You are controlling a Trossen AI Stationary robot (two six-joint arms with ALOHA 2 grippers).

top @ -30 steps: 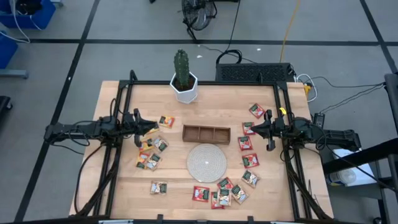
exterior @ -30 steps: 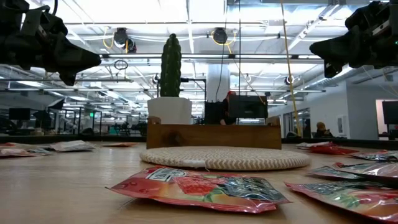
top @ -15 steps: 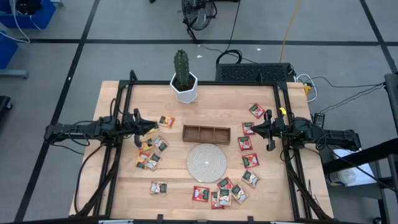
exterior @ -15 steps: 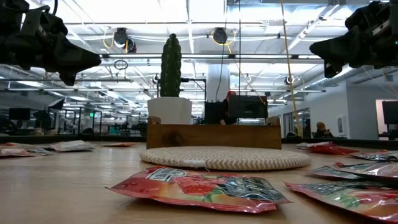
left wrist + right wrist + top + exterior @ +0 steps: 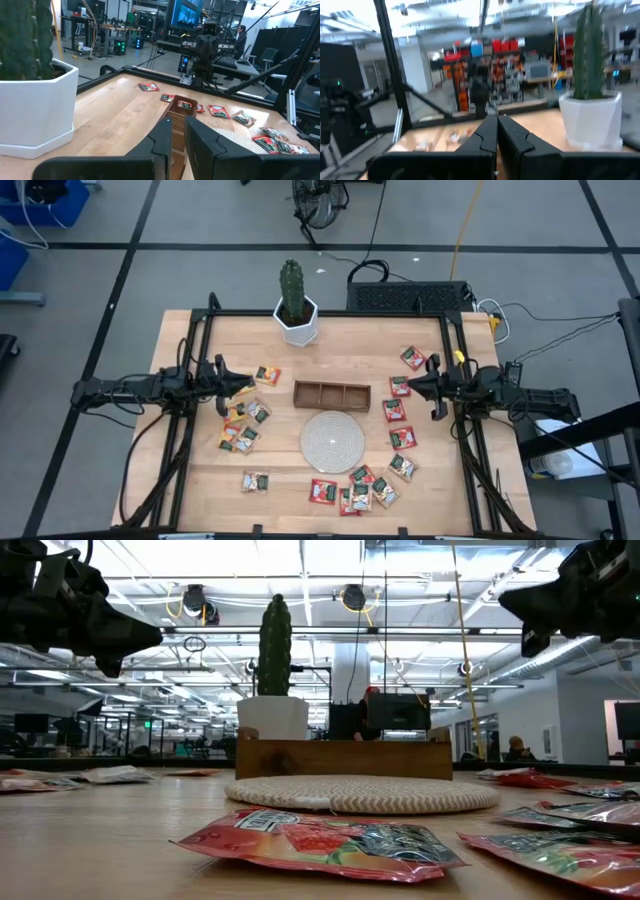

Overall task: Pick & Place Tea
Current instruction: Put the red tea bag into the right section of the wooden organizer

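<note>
While my left gripper (image 5: 247,385) hovers slightly open above sachets (image 5: 245,423) left of the tray (image 5: 331,395), my right gripper (image 5: 408,387) hangs closed. Neither holds tea.

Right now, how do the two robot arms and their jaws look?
Both arms are dark, nearly black, slim and jointed. The left gripper and right gripper each end in two flat, angular dark fingers. A small yellow mark sits near the right wrist.

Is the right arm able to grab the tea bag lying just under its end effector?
Probably yes. The right end effector hangs shut above the tea bag, nothing covers it, but it must open and come down.
</note>
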